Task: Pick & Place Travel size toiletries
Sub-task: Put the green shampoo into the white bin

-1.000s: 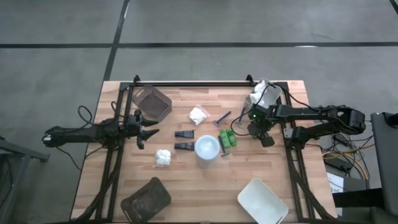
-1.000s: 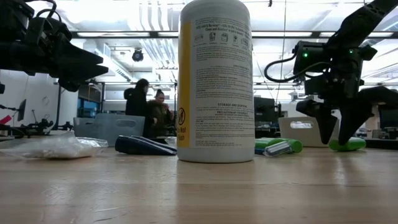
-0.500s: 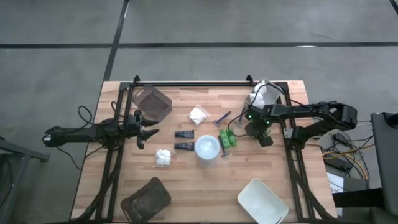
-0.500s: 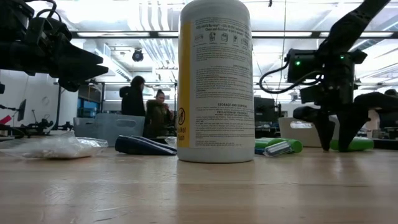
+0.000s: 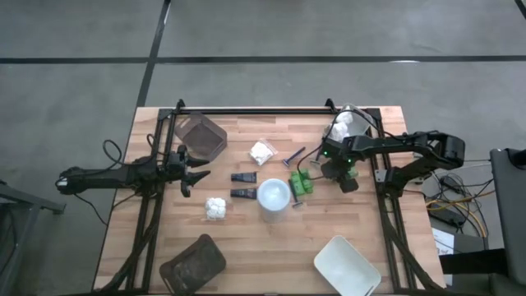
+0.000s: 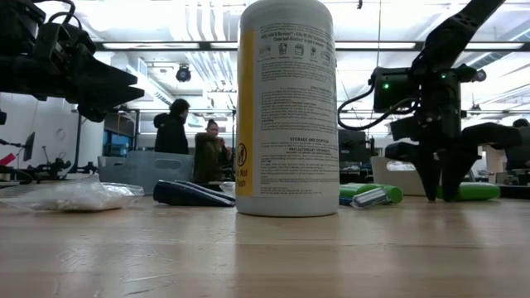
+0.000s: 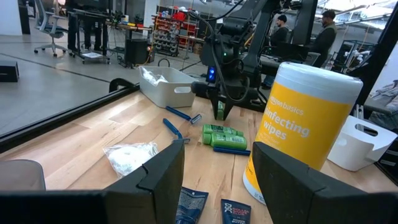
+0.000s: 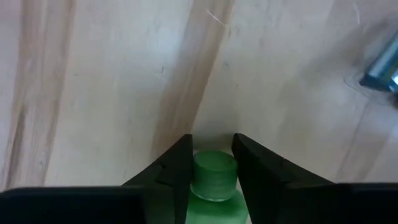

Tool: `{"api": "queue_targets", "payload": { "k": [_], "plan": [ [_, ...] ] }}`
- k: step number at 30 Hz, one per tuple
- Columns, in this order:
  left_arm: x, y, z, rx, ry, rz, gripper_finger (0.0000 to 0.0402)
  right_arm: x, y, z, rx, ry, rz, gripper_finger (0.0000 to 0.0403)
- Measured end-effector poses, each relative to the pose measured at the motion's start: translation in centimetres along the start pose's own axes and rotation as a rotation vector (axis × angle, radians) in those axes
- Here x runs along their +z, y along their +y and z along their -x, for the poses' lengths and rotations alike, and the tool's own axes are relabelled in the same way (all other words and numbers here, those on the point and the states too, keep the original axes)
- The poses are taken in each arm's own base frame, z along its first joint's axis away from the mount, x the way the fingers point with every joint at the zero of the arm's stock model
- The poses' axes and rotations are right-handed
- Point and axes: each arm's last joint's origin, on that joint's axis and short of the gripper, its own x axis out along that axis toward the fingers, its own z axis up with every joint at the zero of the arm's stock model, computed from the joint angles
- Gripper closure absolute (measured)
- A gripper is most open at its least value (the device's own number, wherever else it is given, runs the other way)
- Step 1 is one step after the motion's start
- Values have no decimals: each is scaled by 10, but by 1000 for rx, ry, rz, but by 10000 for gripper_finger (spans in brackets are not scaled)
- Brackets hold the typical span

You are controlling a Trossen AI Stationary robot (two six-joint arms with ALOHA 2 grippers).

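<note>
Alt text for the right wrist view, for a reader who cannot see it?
The right tool has its two dark fingers on either side of a small green ribbed-cap bottle on the pale wooden tabletop. A blue razor tip shows at the edge.

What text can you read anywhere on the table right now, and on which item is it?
"amazon basics": on the yellow label of the white-capped bottle, first letters partly cut off.
"...nfecting wipes": same bottle, below the brand; the word's start is hidden.
Back-label print on the bottle in the low view: too small to read.
Logos on the short dark tubes: too blurred to read.
Green pieces, razors, white packet: no readable text.
</note>
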Motion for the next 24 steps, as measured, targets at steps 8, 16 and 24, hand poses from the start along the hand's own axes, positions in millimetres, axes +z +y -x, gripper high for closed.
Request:
{"api": "queue_targets", "payload": {
  "k": [8, 16, 24],
  "plan": [
    [0, 0, 0, 1, 0, 0, 206, -1, 1, 0, 6, 14, -34, 293],
    [0, 0, 0, 0, 0, 0, 206, 2, 1, 14, -26, -44, -97, 310],
    [0, 0, 0, 1, 0, 0, 206, 1, 9, 40, -13, -219, -175, 295]
  ]
}}
